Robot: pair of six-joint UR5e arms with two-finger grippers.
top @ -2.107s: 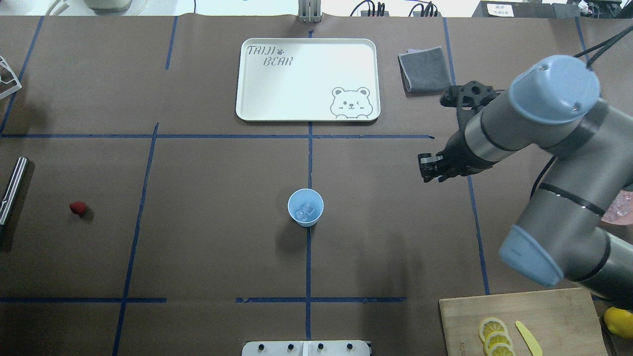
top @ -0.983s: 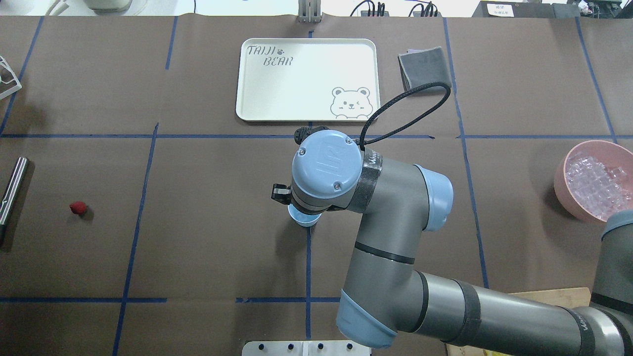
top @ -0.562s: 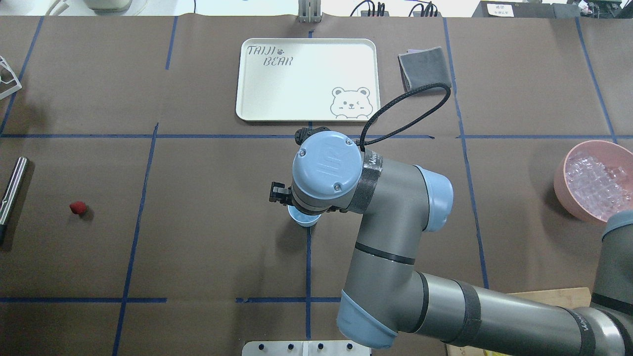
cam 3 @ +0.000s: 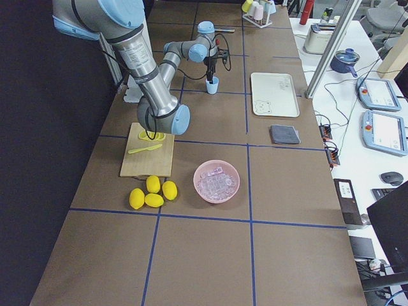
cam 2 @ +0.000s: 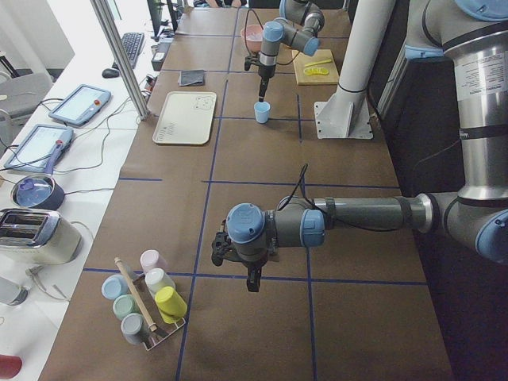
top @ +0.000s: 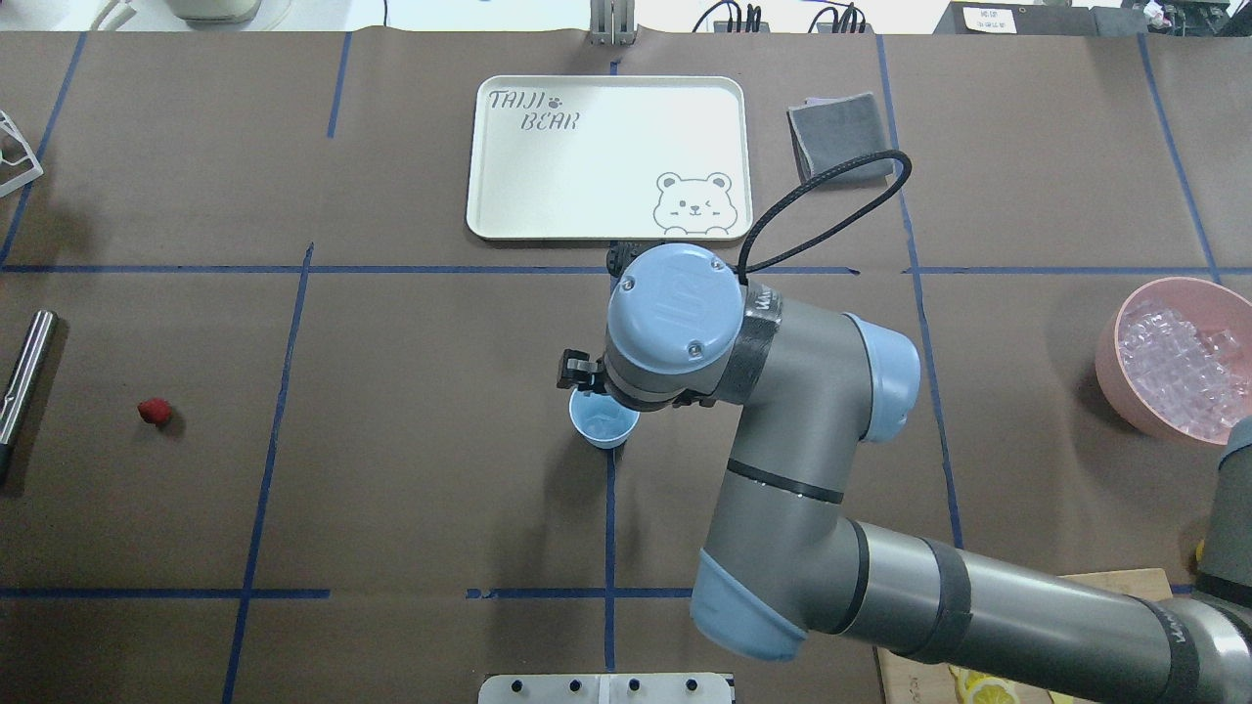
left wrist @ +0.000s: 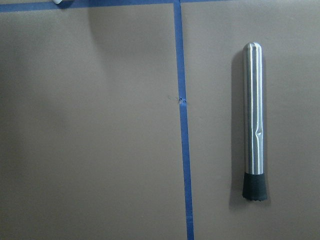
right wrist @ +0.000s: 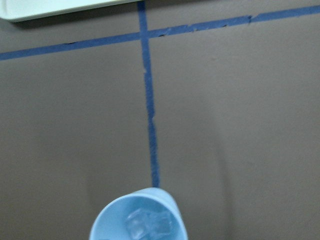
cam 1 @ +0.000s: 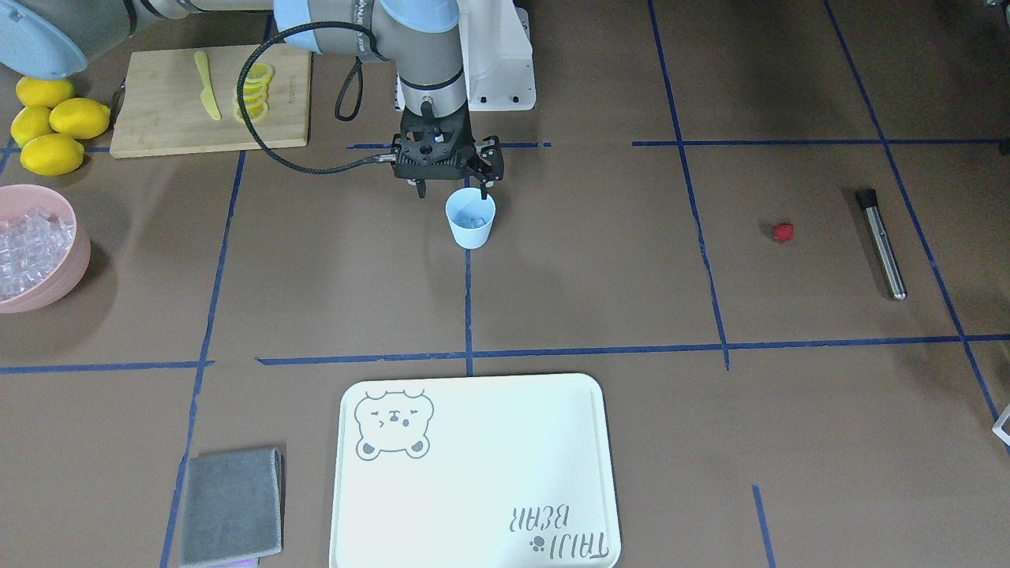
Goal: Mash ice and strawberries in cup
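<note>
The light blue cup point(cam 1: 470, 223) stands at the table's middle with a few clear ice cubes point(cam 1: 473, 220) inside; the right wrist view shows the cup point(right wrist: 140, 220) and ice point(right wrist: 148, 224) too. My right gripper point(cam 1: 451, 192) hangs open and empty just above the cup's robot-side rim. In the overhead view the wrist hides most of it, and the cup point(top: 603, 423) shows below. The red strawberry point(top: 154, 412) lies alone far to the left. My left gripper point(cam 2: 250, 279) shows only in the exterior left view; it is empty, but I cannot tell whether it is open or closed.
A metal muddler point(left wrist: 253, 120) lies beyond the strawberry, under the left wrist camera. A pink bowl point(top: 1125, 376) of ice stands at the right. A bear tray point(top: 608, 156) and grey cloth point(top: 841, 137) lie at the back. A cutting board point(cam 1: 158, 118) with lemon slices and whole lemons point(cam 1: 51, 122) sit near the right arm's base.
My right arm swung in from the right to over the cup. In the last half second it shifted a little right and away, uncovering more of the cup.
</note>
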